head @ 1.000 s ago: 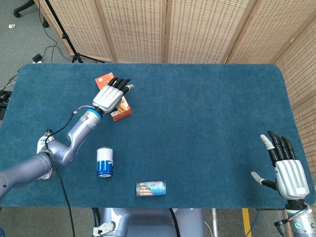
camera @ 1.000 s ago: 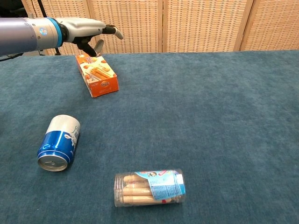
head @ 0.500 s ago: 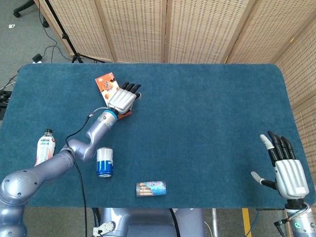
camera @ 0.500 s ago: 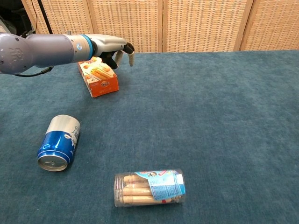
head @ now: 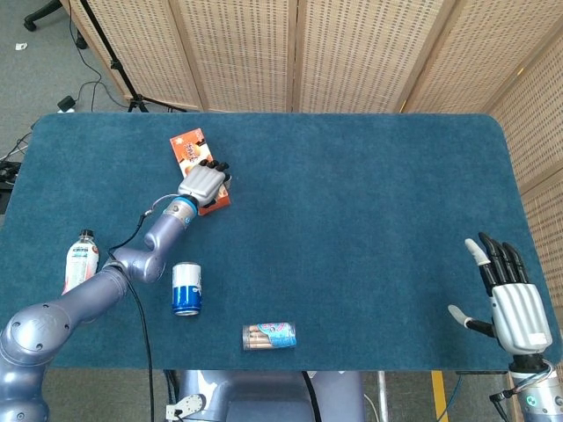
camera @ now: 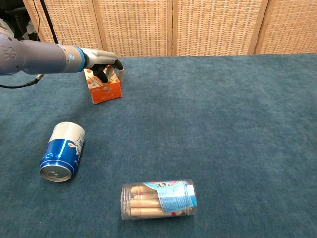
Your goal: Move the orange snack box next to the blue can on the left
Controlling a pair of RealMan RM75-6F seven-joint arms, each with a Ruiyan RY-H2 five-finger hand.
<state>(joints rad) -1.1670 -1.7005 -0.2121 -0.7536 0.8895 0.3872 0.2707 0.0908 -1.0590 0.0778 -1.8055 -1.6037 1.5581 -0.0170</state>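
Far-left on the table (head: 369, 220): orange snack box (head: 190, 149) lies flat, long axis running away from robot, near end under the left robot hand (head: 203, 183). Chest view shows that hand (camera: 103, 62) draped over the box (camera: 106, 91), fingers curled down its near end and sides. Looks like a grip forming, but can't tell if it's actually clamped or just resting on top. Box sits on the table, not lifted.

Right robot hand (head: 508, 297) idle at near-right edge, fingers spread, holding nothing.

Blue can (head: 186, 288) on its side, well apart from the box, closer to robot; chest view has its (camera: 62, 151) open end facing camera. Clear snack tube (head: 269, 336) lies closer still, toward centre. Small bottle (head: 81, 260) lies near left table edge, next to the left forearm.

Risks, as judged:
- Grip sits on one end only → box could pivot or slip out on lift; cardboard may crush if squeezed hard.
- Dragging rather than lifting → carpet-like cloth may snag box, twist it.
- Can is lying down → any nudge from box or wrist on set-down and it rolls off target spot.
- Elbow/forearm sweep back toward robot passes near bottle; could roll it.
- Drop spot ambiguous: must land beside can, not on snack-tube side.
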